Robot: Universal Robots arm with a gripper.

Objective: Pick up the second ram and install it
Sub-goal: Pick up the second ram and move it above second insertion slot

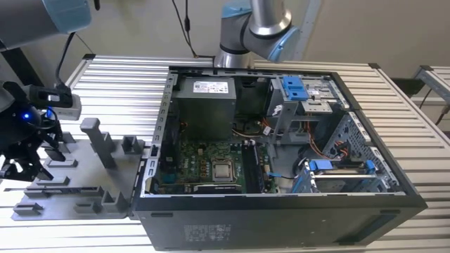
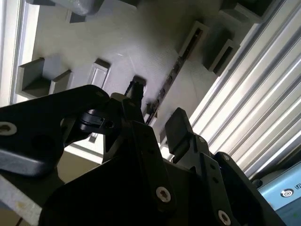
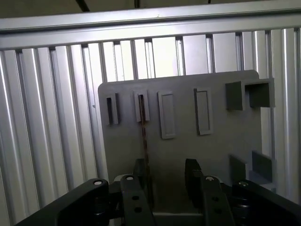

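1. Claw position. The claw [image 3: 165, 173] hung low over the grey tray [image 3: 211, 150], which lay on the slatted table [image 1: 126, 84] to the exterior view's left of the open computer case [image 1: 281, 216].
2. Claw state. The jaws stood partly open and held nothing. Both wrist views showed open space between the two fingers [image 3: 192, 170].
3. Ram stick location. The ram stick [image 3: 144, 136] stood on edge in a narrow slot of the tray, with its near end lying between the fingers. In the first wrist view it sat just beside one finger and well apart from the other. Whether it touched the nearer finger could not be told.
4. State of work. By all appearances the grasp had not been made. The stick was seated in the tray, apart from the case.
5. Doing the grasp well, as a judgement:
   - The stick looked off-centre in the opening. Centring the claw over it would let both fingers meet the flat faces together rather than push the thin board sideways in its slot.
   - The fingers should sit square to the board's faces, not skewed along its length.
   - The squeeze should be firm but gentle, as so thin a board would likely flex or slip.
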